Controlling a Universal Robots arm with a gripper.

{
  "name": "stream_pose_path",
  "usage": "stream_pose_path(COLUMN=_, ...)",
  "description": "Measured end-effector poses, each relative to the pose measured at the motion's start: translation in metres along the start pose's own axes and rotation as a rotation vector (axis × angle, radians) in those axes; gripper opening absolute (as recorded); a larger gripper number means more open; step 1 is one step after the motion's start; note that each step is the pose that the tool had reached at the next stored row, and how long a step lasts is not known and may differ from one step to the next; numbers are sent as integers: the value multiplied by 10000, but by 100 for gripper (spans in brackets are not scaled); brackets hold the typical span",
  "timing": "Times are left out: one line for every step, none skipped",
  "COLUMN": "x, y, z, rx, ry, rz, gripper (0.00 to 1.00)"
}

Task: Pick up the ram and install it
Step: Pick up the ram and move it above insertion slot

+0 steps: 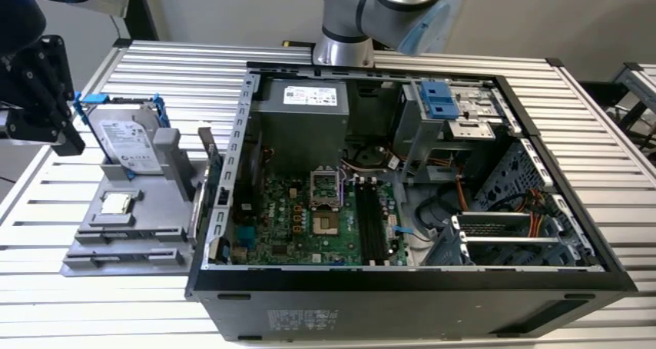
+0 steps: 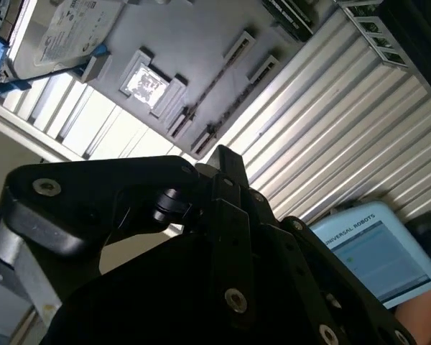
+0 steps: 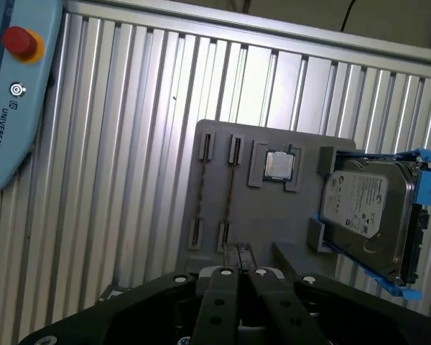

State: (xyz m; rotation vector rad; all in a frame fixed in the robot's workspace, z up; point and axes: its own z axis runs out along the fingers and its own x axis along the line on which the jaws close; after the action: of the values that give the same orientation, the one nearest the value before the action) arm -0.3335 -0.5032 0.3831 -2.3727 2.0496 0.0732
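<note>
The ram (image 3: 230, 192) is a thin dark strip standing on edge between grey slot brackets of the grey holder (image 3: 223, 136); in the second wrist view the ram (image 2: 212, 79) appears as the same thin line. My gripper (image 3: 238, 251) hovers above the holder's near edge with its fingers together and nothing between them. In the exterior view the gripper (image 1: 64, 130) hangs at the far left, beside the holder (image 1: 128, 264) and apart from it. The open computer case (image 1: 410, 284) lies to the exterior view's right, with the motherboard's black slots (image 1: 371, 222) bare.
On the holder sit a silver hard drive in a blue frame (image 1: 125, 141) and a small square silver chip (image 1: 115, 203). A blue teach pendant (image 3: 14, 108) lies on the ribbed metal table (image 1: 574, 118). The arm's base (image 1: 343, 49) stands behind the case.
</note>
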Motion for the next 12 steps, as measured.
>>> stream_pose_path(x=0, y=0, z=0, rx=0, ry=0, rz=0, gripper=0)
stream_pose_path(x=0, y=0, z=0, rx=0, ry=0, rz=0, gripper=0)
stream_pose_path(x=0, y=0, z=1, rx=1, ry=-1, rz=0, gripper=0)
stream_pose_path(x=0, y=1, z=1, rx=1, ry=-1, rz=0, gripper=0)
stream_pose_path(x=0, y=1, z=1, rx=1, ry=-1, rz=0, gripper=0)
stream_pose_path(x=0, y=1, z=1, rx=1, ry=-1, rz=0, gripper=0)
stream_pose_path(x=0, y=1, z=1, rx=0, ry=0, rz=0, gripper=100)
stream_pose_path(x=0, y=2, z=1, rx=0, ry=-1, rz=1, gripper=100)
stream_pose_path(x=0, y=2, z=1, rx=0, ry=0, rz=1, gripper=100)
stream_pose_path(x=0, y=2, z=1, rx=0, ry=-1, rz=1, gripper=100)
stream_pose_path(x=0, y=2, z=1, rx=0, ry=-1, rz=1, gripper=100)
stream_pose_path(x=0, y=2, z=1, rx=0, ry=0, rz=0, gripper=100)
